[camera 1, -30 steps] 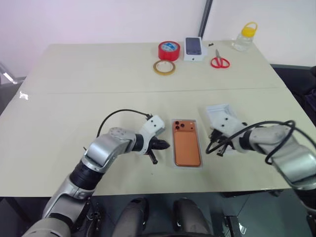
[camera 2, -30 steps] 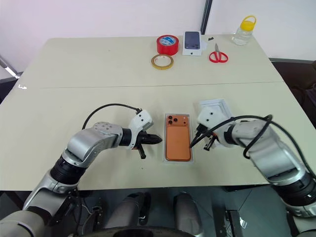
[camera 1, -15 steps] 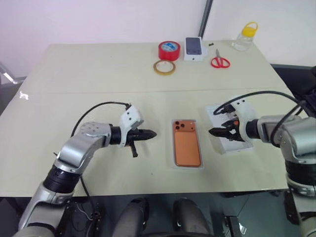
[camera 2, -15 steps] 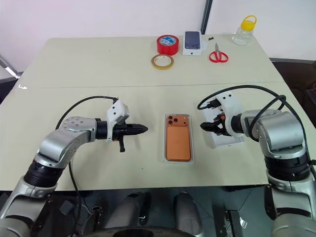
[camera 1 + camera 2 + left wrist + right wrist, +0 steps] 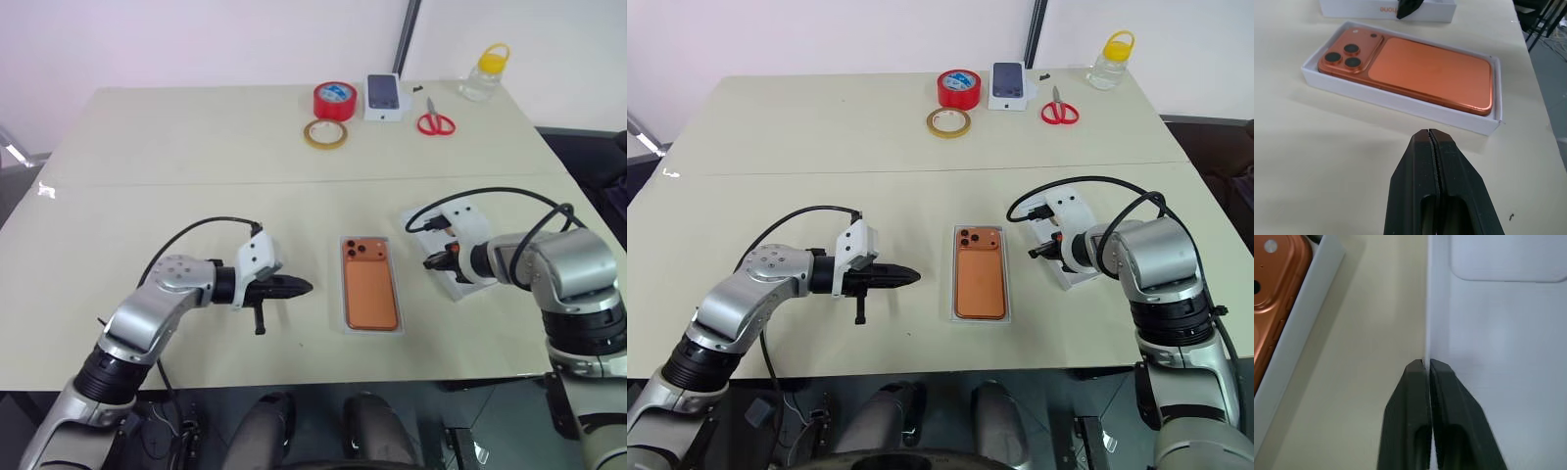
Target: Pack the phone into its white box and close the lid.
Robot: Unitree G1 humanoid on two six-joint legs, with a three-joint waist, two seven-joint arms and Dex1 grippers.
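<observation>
In the left eye view, the phone (image 5: pixel 370 290) lies back-up inside the white box (image 5: pixel 397 329) just below the middle of the frame, camera block toward the top. At centre left the left gripper (image 5: pixel 305 287) points right toward the box, well apart from it, its fingers pressed together on nothing. At centre right the right gripper (image 5: pixel 428 261) sits at the left edge of the lid (image 5: pixel 460 287), which lies open-side up on the table (image 5: pixel 196 147). Along the top edge stand a red tape roll (image 5: pixel 334 99), a tan tape ring (image 5: pixel 324 134), a small white box picturing a dark phone (image 5: pixel 385 97), red scissors (image 5: pixel 436 120) and a yellow-capped jar (image 5: pixel 487 71). In the left wrist view, the closed black fingers (image 5: pixel 1437 186) rise at lower centre, with the boxed phone across the upper half. In the right wrist view, the fingers (image 5: pixel 1442 401) are clamped on the lid's thin side wall at centre frame; the phone's corner shows at upper left.
</observation>
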